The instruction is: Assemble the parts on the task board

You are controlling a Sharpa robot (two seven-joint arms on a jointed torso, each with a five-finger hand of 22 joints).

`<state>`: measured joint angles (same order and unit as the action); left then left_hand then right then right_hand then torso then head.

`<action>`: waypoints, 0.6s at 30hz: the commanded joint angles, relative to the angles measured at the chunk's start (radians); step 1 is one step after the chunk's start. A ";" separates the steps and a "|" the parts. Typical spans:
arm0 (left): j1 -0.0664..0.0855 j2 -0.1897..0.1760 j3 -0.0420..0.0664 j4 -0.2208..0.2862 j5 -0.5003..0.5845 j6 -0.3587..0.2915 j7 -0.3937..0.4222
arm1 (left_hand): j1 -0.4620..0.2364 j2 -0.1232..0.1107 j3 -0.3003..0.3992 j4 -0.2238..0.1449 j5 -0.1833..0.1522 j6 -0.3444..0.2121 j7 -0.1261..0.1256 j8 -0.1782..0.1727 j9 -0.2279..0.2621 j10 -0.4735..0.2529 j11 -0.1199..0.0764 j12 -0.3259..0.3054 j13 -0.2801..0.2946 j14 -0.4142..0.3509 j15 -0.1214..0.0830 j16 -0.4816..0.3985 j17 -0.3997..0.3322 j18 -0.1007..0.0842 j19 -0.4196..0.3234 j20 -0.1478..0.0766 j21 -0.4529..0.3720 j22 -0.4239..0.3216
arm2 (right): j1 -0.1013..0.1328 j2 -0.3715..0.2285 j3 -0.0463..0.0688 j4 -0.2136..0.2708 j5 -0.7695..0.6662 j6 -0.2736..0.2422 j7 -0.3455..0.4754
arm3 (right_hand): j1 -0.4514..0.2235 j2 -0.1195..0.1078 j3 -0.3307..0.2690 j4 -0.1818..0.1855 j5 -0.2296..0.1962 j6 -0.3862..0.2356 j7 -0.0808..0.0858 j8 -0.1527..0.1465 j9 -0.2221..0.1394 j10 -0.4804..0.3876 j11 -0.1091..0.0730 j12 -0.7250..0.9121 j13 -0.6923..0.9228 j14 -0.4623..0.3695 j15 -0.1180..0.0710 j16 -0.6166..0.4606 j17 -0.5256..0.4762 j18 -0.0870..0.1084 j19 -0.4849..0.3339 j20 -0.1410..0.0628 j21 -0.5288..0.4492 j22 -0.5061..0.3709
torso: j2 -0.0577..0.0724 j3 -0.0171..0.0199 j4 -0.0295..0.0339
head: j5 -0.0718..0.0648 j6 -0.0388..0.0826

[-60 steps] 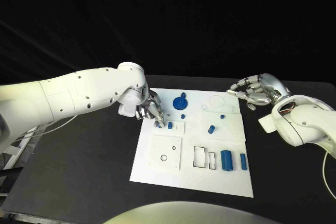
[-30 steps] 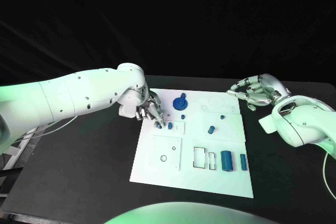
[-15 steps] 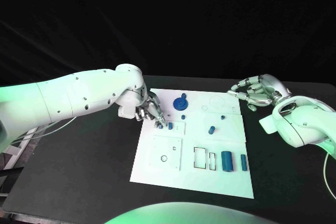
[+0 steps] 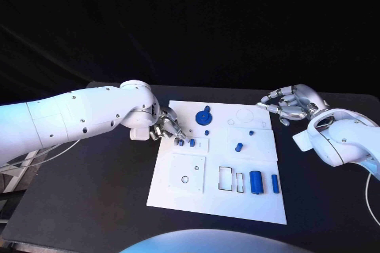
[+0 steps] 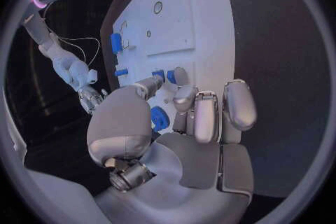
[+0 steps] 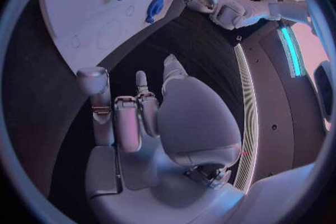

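The white task board [image 4: 190, 181] lies mid-table. On it are a round blue part [image 4: 205, 117], two small blue parts [image 4: 181, 143] [image 4: 191, 142] side by side, further small ones [image 4: 238, 146] [image 4: 250, 132], and two blue cylinders [image 4: 256, 181] [image 4: 274, 182] near the front right. My left hand [image 4: 168, 128] hovers at the board's left edge, fingers stretched toward the two small parts [image 5: 159, 74] and holding nothing. The round part [image 5: 159, 119] shows through the gap between thumb and fingers [image 5: 208, 117]. My right hand [image 4: 286, 106] is curled, holding nothing, off the board's far right corner.
The board has raised white blocks [image 4: 188, 173] and outlined slots [image 4: 232, 178] toward the front. Black table [image 4: 87, 192] surrounds the board on all sides. In the right wrist view, the board [image 6: 91, 5] and round part [image 6: 154, 8] lie beyond my curled right hand [image 6: 140, 117].
My left arm has tilted slightly leftward, but its fingertips are still at the two small blue parts. The right hand has not moved.
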<state>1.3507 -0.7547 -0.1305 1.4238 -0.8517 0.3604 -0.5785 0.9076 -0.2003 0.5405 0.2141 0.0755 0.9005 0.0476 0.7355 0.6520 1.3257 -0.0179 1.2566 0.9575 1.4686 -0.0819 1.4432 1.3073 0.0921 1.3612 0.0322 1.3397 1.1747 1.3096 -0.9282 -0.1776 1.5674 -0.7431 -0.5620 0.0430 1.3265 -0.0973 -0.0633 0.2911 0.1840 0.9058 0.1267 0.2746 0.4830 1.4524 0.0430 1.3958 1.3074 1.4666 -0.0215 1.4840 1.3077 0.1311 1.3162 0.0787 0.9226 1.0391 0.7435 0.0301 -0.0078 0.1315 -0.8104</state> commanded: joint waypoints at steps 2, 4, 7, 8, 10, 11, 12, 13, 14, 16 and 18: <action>-0.016 -0.025 -0.002 0.017 -0.067 -0.085 -0.005 | 0.024 0.004 -0.012 0.004 0.000 -0.005 0.006 -0.044 0.002 -0.008 -0.001 -0.004 -0.002 0.048 0.005 0.003 0.050 -0.003 -0.001 0.003 -0.007 0.000 | -0.001 0.002 0.000 0.000 -0.002 0.006 0.009 | 0.004 0.006 -0.005 0.000 -0.001 -0.008 0.001 0.005 0.001 -0.007 0.002 -0.006 0.082 0.061 -0.005 -0.006 0.066 0.006 -0.005 0.000 -0.004 -0.001 | 0.002 -0.0001 -0.0016 | 0.004 0.005; -0.018 -0.039 0.003 0.031 -0.075 -0.108 0.004 | 0.030 0.006 -0.015 0.005 0.001 -0.005 0.006 -0.043 0.002 -0.008 -0.001 -0.005 -0.004 0.047 0.005 0.003 0.050 -0.003 -0.001 0.003 -0.007 0.000 | -0.001 0.001 0.000 0.000 -0.002 0.006 0.009 | 0.004 0.006 -0.005 0.000 -0.001 -0.008 0.001 0.005 0.001 -0.007 0.002 -0.006 0.082 0.061 -0.005 -0.006 0.066 0.006 -0.005 0.000 -0.004 -0.001 | 0.002 0.0005 -0.0020 | 0.003 0.007; -0.021 -0.068 0.015 0.058 -0.085 -0.164 0.026 | 0.056 0.013 -0.018 0.007 0.005 -0.005 0.005 -0.039 0.005 -0.009 -0.002 -0.005 -0.006 0.047 0.004 0.003 0.050 -0.002 -0.002 0.002 -0.009 -0.004 | -0.001 0.001 0.000 0.000 -0.002 0.006 0.009 | 0.004 0.006 -0.005 0.000 -0.001 -0.008 0.001 0.005 0.001 -0.007 0.002 -0.006 0.082 0.061 -0.005 -0.006 0.066 0.006 -0.005 0.000 -0.004 -0.001 | 0.002 0.0002 -0.0018 | 0.003 0.008; -0.022 -0.079 0.020 0.069 -0.087 -0.187 0.036 | 0.064 0.013 -0.020 0.008 0.005 -0.008 0.005 -0.038 0.006 -0.012 -0.002 -0.008 -0.011 0.047 0.004 0.003 0.050 -0.001 -0.004 0.002 -0.011 -0.007 | -0.001 0.000 0.000 0.000 -0.002 0.006 0.009 | 0.004 0.006 -0.005 0.000 -0.001 -0.008 0.001 0.005 0.001 -0.007 0.002 -0.006 0.082 0.061 -0.005 -0.006 0.066 0.006 -0.005 0.000 -0.004 -0.001 | 0.001 0.0001 -0.0013 | 0.002 0.007; -0.023 -0.100 0.027 0.091 -0.088 -0.231 0.060 | 0.073 0.009 -0.026 0.010 0.005 -0.013 0.006 -0.036 0.008 -0.019 -0.001 -0.016 -0.025 0.047 0.004 0.003 0.049 0.001 -0.009 0.002 -0.018 -0.017 | -0.001 0.000 0.000 0.000 -0.002 0.005 0.009 | 0.004 0.006 -0.005 0.000 -0.001 -0.008 0.001 0.005 0.001 -0.007 0.002 -0.006 0.082 0.061 -0.005 -0.006 0.066 0.006 -0.005 0.000 -0.004 -0.001 | 0.001 0.0002 -0.0006 | 0.002 0.007; -0.023 -0.110 0.030 0.101 -0.086 -0.250 0.071 | 0.073 0.009 -0.026 0.010 0.005 -0.013 0.006 -0.036 0.008 -0.019 -0.001 -0.016 -0.025 0.047 0.004 0.003 0.049 0.001 -0.009 0.002 -0.018 -0.017 | -0.001 0.001 0.000 0.000 -0.002 0.005 0.009 | 0.004 0.006 -0.005 0.000 -0.001 -0.008 0.001 0.005 0.001 -0.007 0.002 -0.006 0.082 0.061 -0.005 -0.006 0.066 0.006 -0.005 0.000 -0.004 -0.001 | 0.001 0.0004 -0.0006 | 0.003 0.007; -0.024 -0.120 0.033 0.112 -0.082 -0.270 0.081 | 0.083 0.004 -0.034 0.016 0.006 -0.027 0.010 -0.036 0.010 -0.044 0.002 -0.042 -0.070 0.047 0.006 0.002 0.048 0.009 -0.028 0.003 -0.041 -0.052 | -0.001 0.001 0.000 0.000 -0.001 0.005 0.010 | 0.004 0.006 -0.005 0.000 -0.001 -0.008 0.001 0.005 0.001 -0.007 0.002 -0.006 0.082 0.061 -0.005 -0.006 0.066 0.006 -0.005 0.000 -0.004 -0.001 | 0.000 0.0013 -0.0006 | 0.006 0.007; -0.024 -0.132 0.035 0.126 -0.074 -0.296 0.093 | 0.095 0.002 -0.045 0.030 0.005 -0.037 0.013 -0.032 0.012 -0.051 0.004 -0.047 -0.078 0.046 0.008 0.002 0.048 0.010 -0.033 0.004 -0.048 -0.060 | -0.001 0.001 0.000 -0.001 -0.001 0.005 0.010 | 0.004 0.006 -0.005 0.000 -0.001 -0.008 0.001 0.005 0.001 -0.007 0.002 -0.006 0.082 0.061 -0.005 -0.006 0.066 0.006 -0.005 0.000 -0.004 -0.001 | 0.001 0.0016 -0.0012 | 0.008 0.009; -0.024 -0.150 0.038 0.145 -0.061 -0.333 0.109 | 0.100 -0.003 -0.059 0.044 0.005 -0.047 0.016 -0.031 0.012 -0.064 0.007 -0.060 -0.102 0.046 0.010 0.002 0.048 0.014 -0.044 0.006 -0.063 -0.080 | -0.001 0.001 0.000 -0.001 -0.001 0.005 0.010 | 0.004 0.006 -0.005 0.000 -0.001 -0.008 0.001 0.005 0.001 -0.007 0.002 -0.006 0.082 0.061 -0.005 -0.006 0.066 0.006 -0.005 0.000 -0.004 -0.001 | 0.000 0.0020 -0.0018 | 0.009 0.010; -0.025 -0.176 0.040 0.172 -0.049 -0.377 0.125 | 0.130 -0.004 -0.088 0.072 0.007 -0.088 0.029 -0.035 0.006 -0.136 0.019 -0.130 -0.215 0.042 0.020 -0.004 0.039 0.032 -0.094 0.013 -0.132 -0.173 | -0.001 0.002 0.000 -0.002 -0.001 0.004 0.010 | 0.004 0.006 -0.005 0.000 -0.001 -0.008 0.001 0.005 0.001 -0.007 0.002 -0.006 0.082 0.061 -0.005 -0.006 0.066 0.006 -0.005 0.000 -0.004 -0.001 | 0.000 0.0020 -0.0014 | 0.009 0.010; -0.026 -0.198 0.041 0.193 -0.043 -0.404 0.131 | 0.139 -0.002 -0.111 0.077 0.008 -0.113 0.039 -0.037 -0.001 -0.183 0.028 -0.174 -0.285 0.039 0.028 -0.009 0.031 0.036 -0.104 0.018 -0.152 -0.196 | -0.001 0.002 0.000 -0.003 -0.001 0.000 0.011 | 0.003 0.007 -0.006 0.000 -0.001 -0.009 0.001 0.006 0.001 -0.007 0.002 -0.007 0.081 0.061 -0.005 -0.006 0.065 0.006 -0.006 0.000 -0.006 -0.003 | -0.001 0.0021 -0.0008 | 0.008 0.009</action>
<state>1.3263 -0.9451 -0.0901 1.6039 -0.9081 0.0744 -0.5048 1.0415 -0.2009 0.4300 0.2895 0.0795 0.7891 0.0861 0.7017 0.6522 1.1430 0.0097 1.0817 0.6725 1.4658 -0.0587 1.4364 1.3073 0.1167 1.2556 0.0500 1.1862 0.9765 1.3093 -0.9270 -0.1777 1.5650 -0.7420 -0.5622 0.0442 1.3265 -0.0973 -0.0632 0.2911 0.1840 0.9058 0.1266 0.2746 0.4827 1.4521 0.0434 1.3937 1.3073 1.4666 -0.0216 1.4820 1.3075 0.1311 1.3162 0.0787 0.9200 1.0363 0.7439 0.0316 -0.0089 0.1393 -0.8008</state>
